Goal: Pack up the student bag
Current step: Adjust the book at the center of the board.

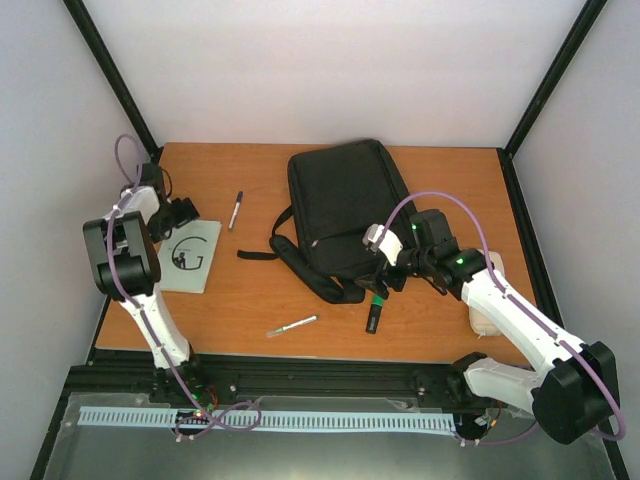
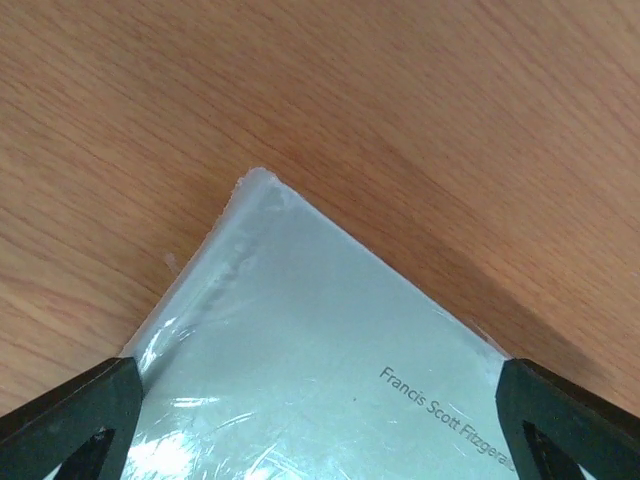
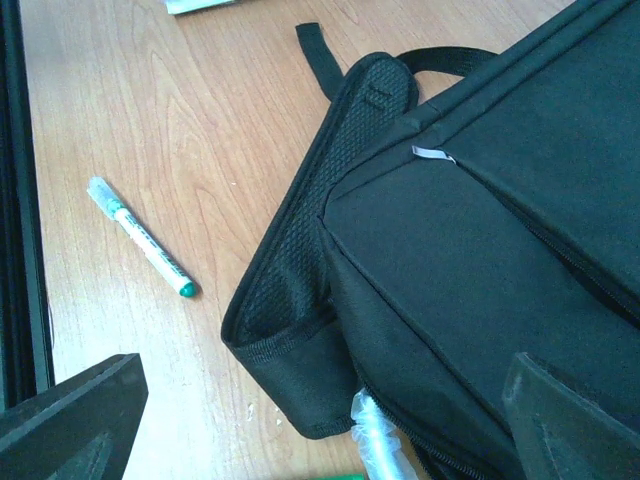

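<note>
left wrist view: left jaws gape, released, straddling the book (image 2: 330, 370) near its corner; better to drop lower and pinch its edge off the worktop (image 2: 300, 80). right jaws, also released, hover over the student bag (image 3: 480, 250), mid-worktop toward 12 o'clock; it likely needs unzipping first.

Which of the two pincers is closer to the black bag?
Right. The right pincer hovers over the bag's near edge; the left pincer is off to its left, over a book.
</note>
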Robot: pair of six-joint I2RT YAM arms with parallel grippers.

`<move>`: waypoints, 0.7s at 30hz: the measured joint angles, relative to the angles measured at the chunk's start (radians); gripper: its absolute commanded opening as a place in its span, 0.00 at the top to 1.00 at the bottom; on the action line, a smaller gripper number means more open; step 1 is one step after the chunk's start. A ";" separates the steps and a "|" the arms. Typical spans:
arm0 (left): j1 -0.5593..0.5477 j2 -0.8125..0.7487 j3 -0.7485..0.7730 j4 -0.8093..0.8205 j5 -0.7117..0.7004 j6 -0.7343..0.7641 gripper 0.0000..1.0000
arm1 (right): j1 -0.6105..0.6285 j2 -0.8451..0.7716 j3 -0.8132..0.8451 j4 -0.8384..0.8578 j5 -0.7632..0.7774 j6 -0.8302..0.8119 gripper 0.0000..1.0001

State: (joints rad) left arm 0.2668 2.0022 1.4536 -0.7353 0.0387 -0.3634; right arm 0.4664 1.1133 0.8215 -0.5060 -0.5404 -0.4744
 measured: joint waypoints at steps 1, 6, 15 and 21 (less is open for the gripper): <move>0.001 -0.018 -0.027 0.025 0.009 -0.002 0.00 | 0.000 0.000 0.000 0.000 -0.002 -0.001 0.00; -0.006 -0.073 -0.111 0.103 0.048 -0.028 0.00 | 0.000 0.000 0.000 -0.008 -0.017 -0.009 0.00; -0.157 -0.199 -0.302 0.221 0.048 -0.097 0.00 | 0.000 0.002 0.000 -0.022 -0.026 -0.016 0.00; -0.218 -0.291 -0.373 0.188 0.089 -0.148 0.00 | 0.000 0.002 0.000 -0.023 -0.032 -0.019 0.00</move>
State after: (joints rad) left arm 0.0490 1.7115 1.0801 -0.5476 0.1280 -0.5117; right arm 0.4660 1.1156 0.8215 -0.5289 -0.5728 -0.4931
